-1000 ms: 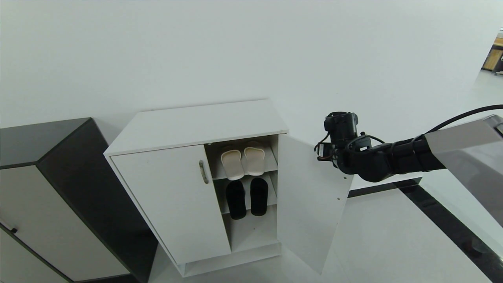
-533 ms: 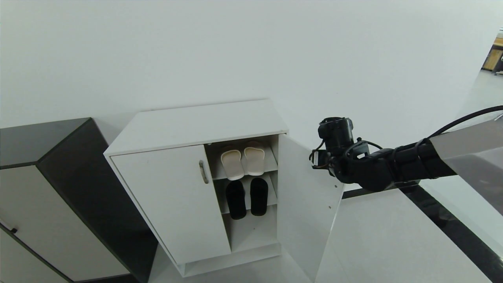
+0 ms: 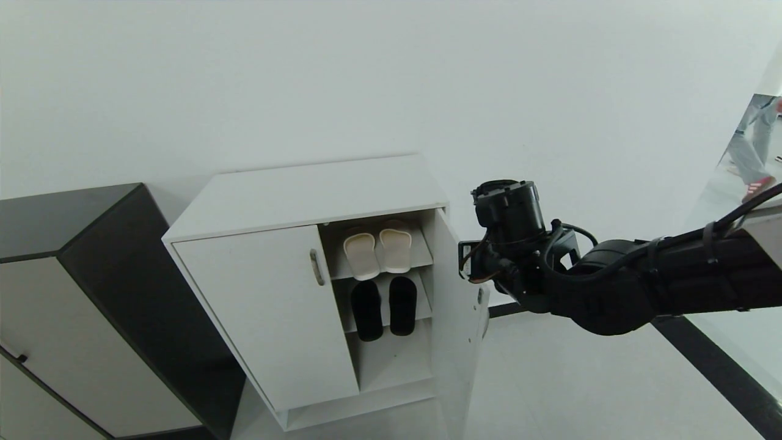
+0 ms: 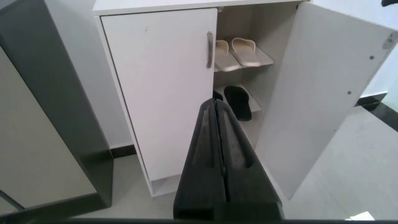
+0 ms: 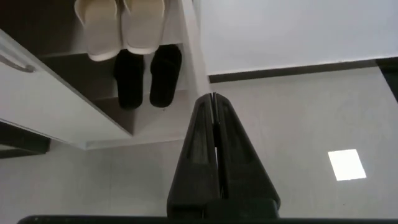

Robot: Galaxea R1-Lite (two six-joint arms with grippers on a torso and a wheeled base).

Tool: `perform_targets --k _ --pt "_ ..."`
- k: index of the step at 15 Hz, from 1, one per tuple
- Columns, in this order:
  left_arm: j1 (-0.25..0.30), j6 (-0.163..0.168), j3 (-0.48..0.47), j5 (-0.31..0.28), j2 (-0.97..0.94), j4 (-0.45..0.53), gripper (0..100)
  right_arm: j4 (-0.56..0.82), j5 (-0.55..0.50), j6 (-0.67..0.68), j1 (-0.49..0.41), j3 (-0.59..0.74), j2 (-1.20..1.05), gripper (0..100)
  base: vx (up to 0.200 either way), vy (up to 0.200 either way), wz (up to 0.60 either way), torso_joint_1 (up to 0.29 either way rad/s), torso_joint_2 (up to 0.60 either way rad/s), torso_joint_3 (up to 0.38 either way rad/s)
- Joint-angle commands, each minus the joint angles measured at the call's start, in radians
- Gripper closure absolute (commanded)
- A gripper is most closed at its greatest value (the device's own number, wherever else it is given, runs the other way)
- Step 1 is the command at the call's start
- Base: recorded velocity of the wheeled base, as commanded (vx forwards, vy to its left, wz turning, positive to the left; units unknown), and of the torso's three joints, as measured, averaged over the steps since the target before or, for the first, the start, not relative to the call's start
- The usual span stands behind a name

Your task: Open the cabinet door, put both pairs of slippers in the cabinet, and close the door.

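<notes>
The white cabinet (image 3: 305, 189) has its left door (image 3: 263, 305) shut and its right door (image 3: 458, 293) standing partly open, nearly edge-on in the head view. A cream pair of slippers (image 3: 379, 250) lies on the upper shelf, a black pair (image 3: 385, 308) on the shelf below. My right arm's wrist (image 3: 513, 256) is close against the right door's outer side. The right gripper (image 5: 214, 99) is shut and holds nothing, just beside the door's edge (image 5: 189, 37). My left gripper (image 4: 216, 102) is shut and holding nothing, low in front of the left door (image 4: 161, 93).
A black cabinet (image 3: 91, 293) with pale doors stands close to the white one's left side. A white wall runs behind both. Light floor with a dark stripe (image 3: 708, 360) lies open to the right of the door.
The right door has swung from wide open towards the cabinet. My right arm has moved left along with it, staying at its outer side.
</notes>
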Motion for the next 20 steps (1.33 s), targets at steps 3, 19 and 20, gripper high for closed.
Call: perform_targets --k 3,19,20 --pt "-0.001 0.000 0.000 0.000 0.000 0.000 100 -0.006 0.003 0.028 -0.006 0.039 0.045 100 0.000 0.000 0.00 0.000 0.00 0.000" --pt "0.001 0.000 0.000 0.000 0.000 0.000 100 -0.236 0.278 0.060 0.132 0.120 0.073 100 0.000 0.000 0.00 0.000 0.00 0.000" --pt "-0.001 0.000 0.000 0.000 0.000 0.000 100 -0.282 0.324 0.060 0.138 0.160 0.052 100 0.000 0.000 0.00 0.000 0.00 0.000"
